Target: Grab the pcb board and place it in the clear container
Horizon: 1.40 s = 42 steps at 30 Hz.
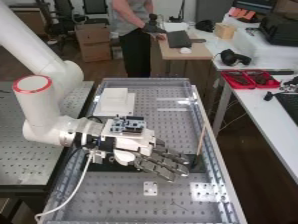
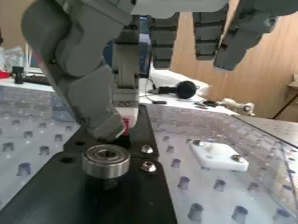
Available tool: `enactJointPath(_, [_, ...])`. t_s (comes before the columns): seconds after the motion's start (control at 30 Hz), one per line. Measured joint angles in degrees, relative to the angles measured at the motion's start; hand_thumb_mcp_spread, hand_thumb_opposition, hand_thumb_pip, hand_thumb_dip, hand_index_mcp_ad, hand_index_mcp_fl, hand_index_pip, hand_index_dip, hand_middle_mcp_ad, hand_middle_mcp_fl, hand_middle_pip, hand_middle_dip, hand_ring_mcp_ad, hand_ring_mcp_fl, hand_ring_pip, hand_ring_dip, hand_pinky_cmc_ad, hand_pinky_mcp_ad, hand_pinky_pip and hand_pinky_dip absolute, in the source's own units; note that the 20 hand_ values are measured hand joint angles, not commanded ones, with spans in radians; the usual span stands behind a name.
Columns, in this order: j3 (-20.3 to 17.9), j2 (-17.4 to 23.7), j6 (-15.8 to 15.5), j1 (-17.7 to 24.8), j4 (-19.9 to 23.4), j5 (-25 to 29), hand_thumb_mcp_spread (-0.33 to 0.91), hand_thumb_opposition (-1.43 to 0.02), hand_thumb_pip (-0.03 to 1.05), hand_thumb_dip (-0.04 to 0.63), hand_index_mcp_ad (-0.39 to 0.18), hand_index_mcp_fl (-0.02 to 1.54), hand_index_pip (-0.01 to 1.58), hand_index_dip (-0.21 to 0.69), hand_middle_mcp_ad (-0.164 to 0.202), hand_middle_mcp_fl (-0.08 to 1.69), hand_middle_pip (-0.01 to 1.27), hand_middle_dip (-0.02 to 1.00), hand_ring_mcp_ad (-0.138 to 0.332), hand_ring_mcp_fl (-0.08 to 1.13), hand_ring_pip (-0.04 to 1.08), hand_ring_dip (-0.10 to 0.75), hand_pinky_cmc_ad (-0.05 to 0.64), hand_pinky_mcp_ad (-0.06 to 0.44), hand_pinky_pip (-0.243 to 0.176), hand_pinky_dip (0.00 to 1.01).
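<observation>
Behind the bench stand cardboard boxes (image 1: 94, 44), and off to one side runs a white table (image 1: 266, 107) with red trays (image 1: 249, 80) and a pair of black headphones (image 1: 233, 58) on it. The bench itself has a perforated metal surface (image 1: 174, 202), its holes in neat rows, with clear walls (image 2: 269, 145) low along its edges; whether those belong to the clear container, I can't tell.

Over the middle of it is the robot's hand (image 1: 138, 144), at the end of the white arm (image 1: 43, 112). I can't tell whether it is open or shut on something (a bit of white and red (image 2: 126, 125) peeks out beside it in the wrist view, too hidden for me to name).

A blue and white circuit board (image 1: 128, 124) sits on top, at the back of the hand; I can't say whether that is the pcb board meant for the task.

Below is a long black plate (image 2: 136, 202), and a round metal bearing (image 2: 106, 161) sits at it with shiny screw heads (image 2: 148, 166) just beside. Near it, a small white plate (image 2: 216, 155) lies apart, with a screw toward each end. A thin wooden stick (image 1: 201, 140) rises at a slant by the black plate's far end, and a flat white block (image 1: 114, 101) rests farther up the bench, near one edge.
</observation>
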Motion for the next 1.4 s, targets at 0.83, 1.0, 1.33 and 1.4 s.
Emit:
enactJointPath(0.83, [-0.72,1.42,2.7,-0.16,3.38,0.04,0.48,-0.89,0.66,0.253,-0.068,0.46,1.52,0.07,0.052,0.14,0.14,0.14,0.215,0.05,0.1,0.024,0.314,0.178,-0.042,0.25])
enactJointPath(1.0, [-1.09,2.91,3.36,0.04,4.18,0.19,0.48,-0.9,0.66,0.253,-0.068,0.46,1.52,0.073,0.051,0.14,0.14,0.14,0.199,0.05,0.1,0.024,0.328,0.164,-0.042,0.25])
enactJointPath(1.33, [-3.59,10.13,6.78,2.55,5.54,0.64,0.49,-0.9,0.61,0.253,-0.068,0.5,1.53,0.073,0.059,0.14,0.14,0.14,0.201,0.04,0.1,0.024,0.328,0.164,-0.044,0.25])
enactJointPath(1.4, [-4.15,11.84,7.93,3.84,5.7,0.95,0.49,-0.9,0.61,0.253,-0.068,0.5,1.53,0.073,0.059,0.14,0.14,0.14,0.199,0.04,0.1,0.024,0.328,0.164,-0.044,0.25])
